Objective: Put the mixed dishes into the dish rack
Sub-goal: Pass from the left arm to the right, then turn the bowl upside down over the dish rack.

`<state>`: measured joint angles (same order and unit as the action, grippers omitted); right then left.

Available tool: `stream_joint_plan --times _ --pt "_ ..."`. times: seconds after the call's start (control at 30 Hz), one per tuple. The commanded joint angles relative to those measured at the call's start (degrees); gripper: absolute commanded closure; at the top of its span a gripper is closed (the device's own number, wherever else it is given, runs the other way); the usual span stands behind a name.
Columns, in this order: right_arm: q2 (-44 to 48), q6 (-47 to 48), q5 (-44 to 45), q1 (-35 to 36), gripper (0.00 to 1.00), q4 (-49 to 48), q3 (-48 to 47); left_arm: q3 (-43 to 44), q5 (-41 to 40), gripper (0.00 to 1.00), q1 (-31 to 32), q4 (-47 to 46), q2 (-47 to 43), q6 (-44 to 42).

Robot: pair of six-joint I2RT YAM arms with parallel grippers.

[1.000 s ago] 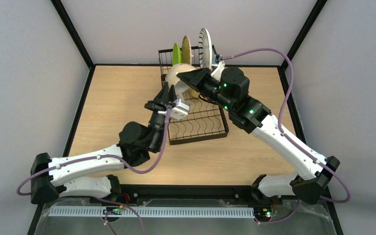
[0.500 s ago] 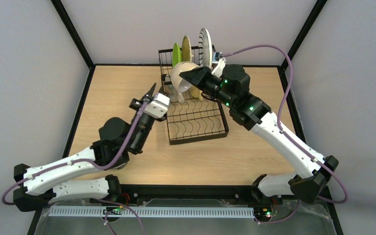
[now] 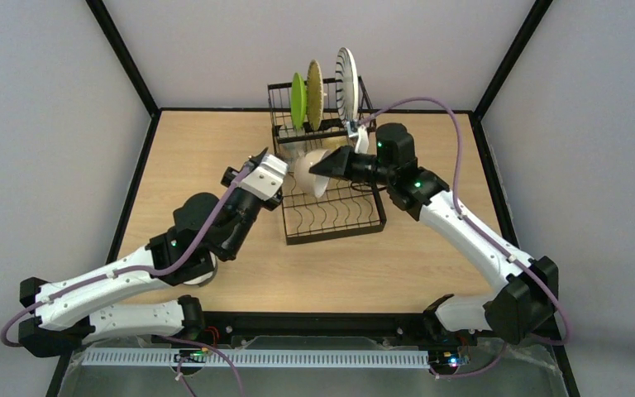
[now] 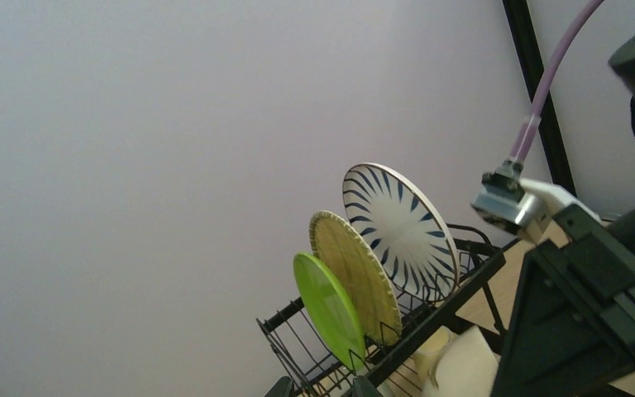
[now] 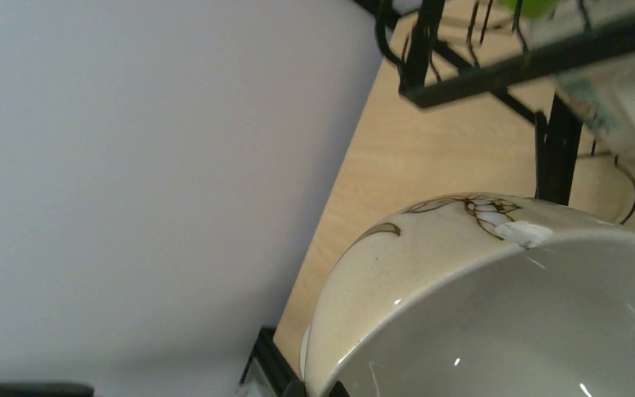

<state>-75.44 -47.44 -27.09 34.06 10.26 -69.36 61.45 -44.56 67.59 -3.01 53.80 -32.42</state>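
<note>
My right gripper (image 3: 319, 168) is shut on the rim of a cream bowl (image 3: 304, 175) with a white inside, held on its edge well above the dish rack's (image 3: 336, 222) flat lower tray. In the right wrist view the bowl (image 5: 430, 273) fills the lower right, its rim pinched by the right gripper (image 5: 314, 389). My left gripper (image 3: 255, 159) hangs open and empty left of the rack, clear of the bowl. A green plate (image 3: 298, 99), a bamboo plate (image 3: 314, 83) and a blue-striped plate (image 3: 346, 83) stand upright in the raised tier. A pale yellow mug (image 4: 430, 351) sits under that tier.
The left wrist view looks up at the rack (image 4: 455, 289) with the three plates, and the right arm's black body (image 4: 579, 322) fills its right side. A blue-patterned dish (image 5: 620, 99) shows behind the rack bar. Black frame posts edge the wooden table (image 3: 190, 165).
My left arm has drawn back to the left, away from the bowl. My right arm has brought the bowl down toward the lower tray.
</note>
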Motion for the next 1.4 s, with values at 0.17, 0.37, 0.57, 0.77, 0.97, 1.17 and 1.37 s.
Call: stream_joint_plan --times 0.17,0.37,0.57,0.77,0.97,1.17,1.37 --pt "0.7 1.7 -15.9 -0.8 1.0 -13.9 6.0 0.7 -0.2 0.62 0.0 2.6 1.2 4.6" --pt "0.4 -0.4 -18.6 -0.8 1.0 -20.1 11.0 0.7 -0.2 0.63 0.0 3.8 1.1 6.0" --pt "-1.3 -1.5 -20.5 -0.8 1.0 -24.9 15.0 0.6 -0.3 0.63 -0.1 6.5 0.9 8.2" --pt "-4.0 -2.1 -21.6 -0.9 1.0 -28.7 17.3 -0.5 -0.7 0.63 -0.1 6.6 0.6 9.2" --pt "-7.3 -3.2 -22.0 -1.1 1.0 -32.5 18.2 -1.7 -1.1 0.63 0.0 6.1 0.5 9.5" --pt "-10.6 -4.2 -23.0 -1.7 1.0 -37.1 19.5 -3.3 -1.3 0.63 0.0 4.6 0.0 9.8" --pt "-13.9 -6.5 -23.7 -2.2 1.0 -43.8 22.6 -4.0 -1.0 0.63 0.0 4.9 0.2 9.9"
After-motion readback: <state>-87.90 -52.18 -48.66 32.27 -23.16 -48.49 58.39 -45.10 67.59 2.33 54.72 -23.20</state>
